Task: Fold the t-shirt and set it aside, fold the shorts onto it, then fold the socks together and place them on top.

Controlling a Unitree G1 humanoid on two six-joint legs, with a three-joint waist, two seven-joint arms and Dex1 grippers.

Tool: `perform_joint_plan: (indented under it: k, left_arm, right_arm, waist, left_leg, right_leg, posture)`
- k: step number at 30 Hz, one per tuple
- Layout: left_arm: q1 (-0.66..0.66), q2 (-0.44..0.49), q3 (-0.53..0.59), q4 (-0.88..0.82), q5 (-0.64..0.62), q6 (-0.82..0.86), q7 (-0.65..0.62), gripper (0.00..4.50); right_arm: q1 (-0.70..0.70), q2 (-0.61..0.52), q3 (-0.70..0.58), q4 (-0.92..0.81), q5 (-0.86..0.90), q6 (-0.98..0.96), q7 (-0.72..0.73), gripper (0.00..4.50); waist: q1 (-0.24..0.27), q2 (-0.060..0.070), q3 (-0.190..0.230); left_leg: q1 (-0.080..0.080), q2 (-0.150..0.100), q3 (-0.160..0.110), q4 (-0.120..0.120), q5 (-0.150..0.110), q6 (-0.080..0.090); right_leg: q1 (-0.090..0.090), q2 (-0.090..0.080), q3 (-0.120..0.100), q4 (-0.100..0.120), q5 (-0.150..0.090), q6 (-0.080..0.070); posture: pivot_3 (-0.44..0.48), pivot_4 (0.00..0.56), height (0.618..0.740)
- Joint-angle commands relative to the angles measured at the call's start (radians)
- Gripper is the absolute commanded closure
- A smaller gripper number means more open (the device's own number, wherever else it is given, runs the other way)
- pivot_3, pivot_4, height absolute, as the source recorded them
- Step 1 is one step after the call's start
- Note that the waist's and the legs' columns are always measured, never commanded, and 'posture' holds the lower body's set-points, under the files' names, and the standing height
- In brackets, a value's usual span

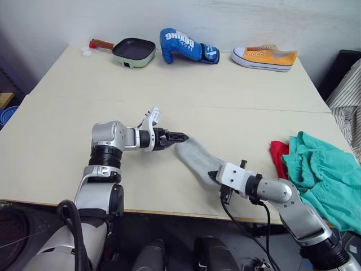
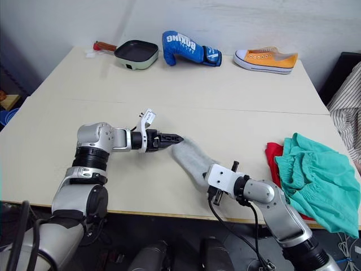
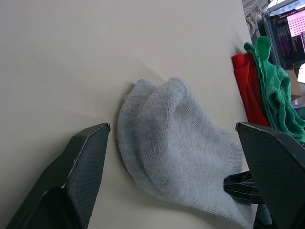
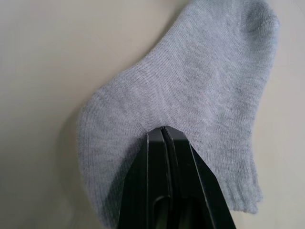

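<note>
The light grey socks lie stacked flat near the table's front edge, in the middle. My left gripper hovers at their far end, open, its fingers straddling the toe part without touching it. At their near end, my right gripper is shut, its tips pinched on the fabric. To the right, the teal-green shorts lie bunched on top of the folded red t-shirt, of which a strip shows at the left side.
Along the table's far edge stand a small frying pan, a blue boxing glove and an orange sneaker. Striped cloth hangs at the right. The table's front edge runs close under the right gripper.
</note>
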Motion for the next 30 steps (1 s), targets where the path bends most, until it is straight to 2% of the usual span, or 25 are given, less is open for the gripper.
perform_joint_plan:
  k: [1, 7, 12, 13, 17, 19, 22, 24, 30]
  left_arm:
    - [0.021, -0.029, -0.045, 0.023, -0.033, 0.07, -0.011, 1.0]
    - [0.025, -0.032, -0.066, -0.019, -0.066, 0.1, -0.02, 2.86]
    - [0.022, -0.009, -0.076, -0.094, -0.072, 0.002, -0.034, 4.46]
    - [0.027, 0.0, -0.094, -0.12, -0.064, -0.034, -0.042, 4.48]
    - [0.128, 0.085, -0.306, -0.431, -0.016, -0.253, -0.172, 4.48]
    - [0.162, 0.109, -0.364, -0.508, 0.0, -0.323, -0.198, 4.48]
    - [0.229, 0.179, -0.525, -0.615, 0.092, -0.519, -0.28, 4.48]
    - [0.245, 0.205, -0.599, -0.618, 0.148, -0.644, -0.323, 4.48]
    - [0.196, 0.162, -0.681, -0.515, 0.259, -0.955, -0.365, 4.48]
  right_arm:
    - [0.024, -0.001, 0.003, -0.011, -0.009, 0.017, -0.003, 4.5]
    - [0.034, -0.001, 0.002, -0.018, -0.011, 0.023, -0.013, 4.5]
    - [0.037, -0.005, 0.001, -0.018, -0.01, 0.026, -0.015, 4.5]
    - [0.038, -0.006, 0.0, -0.018, -0.01, 0.025, -0.015, 4.5]
    - [0.037, -0.008, -0.001, -0.012, -0.009, 0.023, -0.013, 4.5]
    - [0.036, -0.008, -0.001, -0.01, -0.009, 0.022, -0.012, 4.5]
    - [0.034, -0.005, 0.007, -0.003, -0.011, 0.019, -0.01, 4.5]
    - [0.031, -0.003, 0.01, 0.001, -0.01, 0.018, -0.01, 4.5]
    - [0.028, 0.005, 0.014, 0.011, -0.007, 0.018, -0.011, 4.5]
  waist:
    - [0.001, 0.0, 0.0]
    - [0.001, 0.0, 0.0]
    - [-0.001, 0.0, 0.0]
    - [-0.001, 0.0, 0.0]
    - [-0.006, 0.001, 0.001]
    - [-0.008, 0.001, 0.001]
    - [-0.009, 0.002, 0.001]
    - [-0.009, 0.002, 0.001]
    - [-0.006, 0.002, 0.001]
  left_leg:
    - [0.0, 0.0, 0.0, 0.0, 0.0, 0.0]
    - [0.0, 0.0, 0.0, 0.0, 0.0, 0.0]
    - [-0.001, 0.0, 0.0, -0.001, 0.0, -0.001]
    - [-0.001, 0.0, 0.0, -0.001, 0.0, -0.001]
    - [-0.001, 0.0, 0.0, -0.001, 0.0, -0.002]
    - [-0.001, 0.0, 0.0, -0.002, 0.0, -0.002]
    - [0.0, 0.0, 0.0, -0.002, 0.001, -0.003]
    - [0.0, 0.0, 0.0, -0.002, 0.001, -0.002]
    - [-0.001, 0.0, 0.0, -0.002, 0.001, -0.001]
  right_leg:
    - [0.0, 0.0, 0.0, 0.0, 0.0, 0.0]
    - [0.0, 0.0, 0.0, 0.0, 0.0, 0.0]
    - [-0.001, 0.0, 0.0, 0.0, 0.0, 0.0]
    - [-0.001, 0.0, 0.0, -0.001, 0.0, 0.0]
    - [-0.001, 0.0, 0.0, -0.001, 0.0, 0.0]
    - [-0.001, 0.0, 0.0, -0.002, 0.0, 0.0]
    - [0.0, 0.0, 0.0, -0.003, 0.0, 0.0]
    - [0.0, 0.0, 0.0, -0.003, 0.0, -0.001]
    - [0.0, 0.0, 0.0, -0.005, 0.0, -0.001]
  posture:
    - [0.0, 0.15, 0.74]
    - [0.0, 0.15, 0.74]
    - [0.0, 0.15, 0.74]
    - [0.0, 0.15, 0.74]
    - [0.0, 0.15, 0.74]
    - [0.0, 0.15, 0.74]
    - [0.0, 0.15, 0.74]
    - [0.0, 0.15, 0.74]
    - [0.0, 0.15, 0.74]
